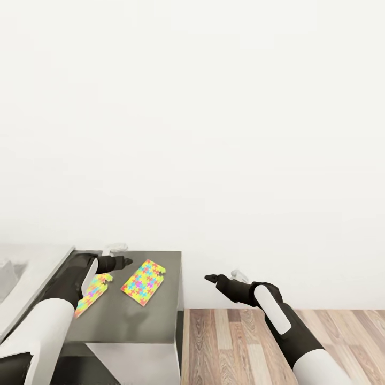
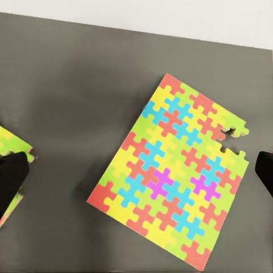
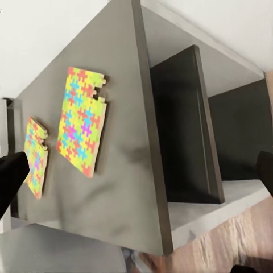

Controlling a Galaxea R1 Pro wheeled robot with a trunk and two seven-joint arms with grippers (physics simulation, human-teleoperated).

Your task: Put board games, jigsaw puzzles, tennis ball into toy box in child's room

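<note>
- Head view: your left gripper hangs over the dark grey cabinet top, near its far edge. From here you cannot tell how its jaws stand.
- Head view: two jigsaw puzzles lie flat on that cabinet top. The right puzzle sits clear near the middle; the left puzzle lies partly under your left forearm. The two are near each other but apart.
- Head view: your right gripper hangs in the air off the cabinet's right side, above the wood floor, with a white wall behind it. Nothing is between its fingers.
- Head view: a strip of pale table shows at the left edge, beside the cabinet.
- Left wrist view: your fingers stand spread wide, one at each side of the frame, and hold nothing. The right puzzle lies between them on the cabinet top, with a notch of missing pieces at one corner. One fingertip overlaps the edge of the left puzzle.
- Right wrist view: your right fingers are spread and empty. Both puzzles show on the cabinet top, with open shelf compartments along the cabinet's side.
</note>
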